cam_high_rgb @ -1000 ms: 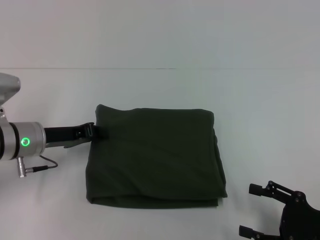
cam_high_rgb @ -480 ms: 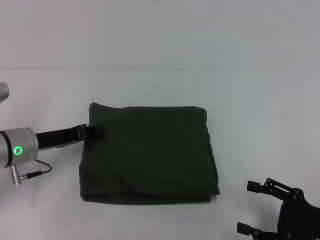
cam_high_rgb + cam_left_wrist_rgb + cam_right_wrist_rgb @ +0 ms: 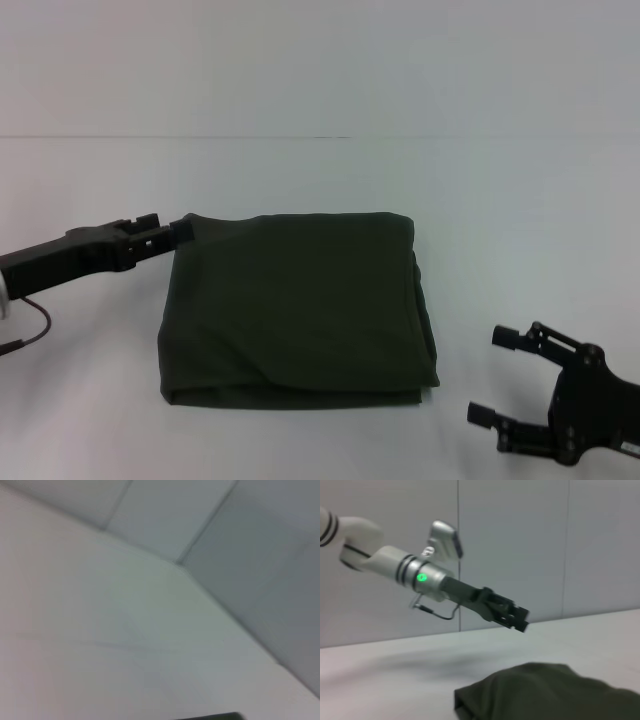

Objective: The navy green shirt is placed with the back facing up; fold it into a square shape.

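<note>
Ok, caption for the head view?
Folded shirt on table, left pincer at its far-left corner, right pincer open.

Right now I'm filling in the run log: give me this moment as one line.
shirt: folded square on table | left gripper: raised above its far left corner | right gripper: open, parked near right

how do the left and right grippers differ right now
The left gripper sits at the far left corner of the navy green shirt, while the right gripper waits off the shirt's near right corner, apart from it. In the right wrist view the left gripper is raised above the cloth. The right gripper's fingers are spread open; the left's are partly open. Both are black.
</note>
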Motion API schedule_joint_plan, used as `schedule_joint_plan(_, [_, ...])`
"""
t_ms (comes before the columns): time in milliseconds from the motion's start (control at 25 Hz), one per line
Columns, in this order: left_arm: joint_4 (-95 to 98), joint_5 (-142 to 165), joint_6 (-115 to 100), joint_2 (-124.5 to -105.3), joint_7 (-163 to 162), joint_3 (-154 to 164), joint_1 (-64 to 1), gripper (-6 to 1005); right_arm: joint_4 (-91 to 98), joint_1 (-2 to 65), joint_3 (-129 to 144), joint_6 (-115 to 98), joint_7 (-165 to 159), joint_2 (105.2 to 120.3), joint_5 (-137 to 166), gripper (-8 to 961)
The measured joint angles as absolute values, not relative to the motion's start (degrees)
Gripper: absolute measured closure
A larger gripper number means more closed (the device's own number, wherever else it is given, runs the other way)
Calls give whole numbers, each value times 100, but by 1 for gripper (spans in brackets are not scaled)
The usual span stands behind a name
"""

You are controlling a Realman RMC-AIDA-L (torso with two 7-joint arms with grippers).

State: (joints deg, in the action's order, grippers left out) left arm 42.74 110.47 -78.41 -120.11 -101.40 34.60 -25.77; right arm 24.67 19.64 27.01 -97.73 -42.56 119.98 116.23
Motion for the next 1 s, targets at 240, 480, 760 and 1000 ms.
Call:
schedule_joint_plan(240, [4755, 10800, -9768, -12100, -8235, 3095, -2066, 292, 2256, 2124, 2620, -9552, -4102, 12016, 11258, 18])
schedule_joint_plan(480, [4833, 10887, -10509, -12292, -6856, 3068, -1338, 127, 1932, 2253, 2741, -9256, -3671, 12014, 11312, 19])
schedule_joint_plan(760, [4554, 11217, -10386, -12298, -6493, 3033, -962, 55, 1593, 2129, 2941, -8852, -3173, 12014, 11351, 19])
schedule_joint_plan(1000, [4480, 11352, -10359, -12286, -6460, 3030, -939, 59, 1490, 2104, 2912, -8666, -3098, 12014, 11332, 19])
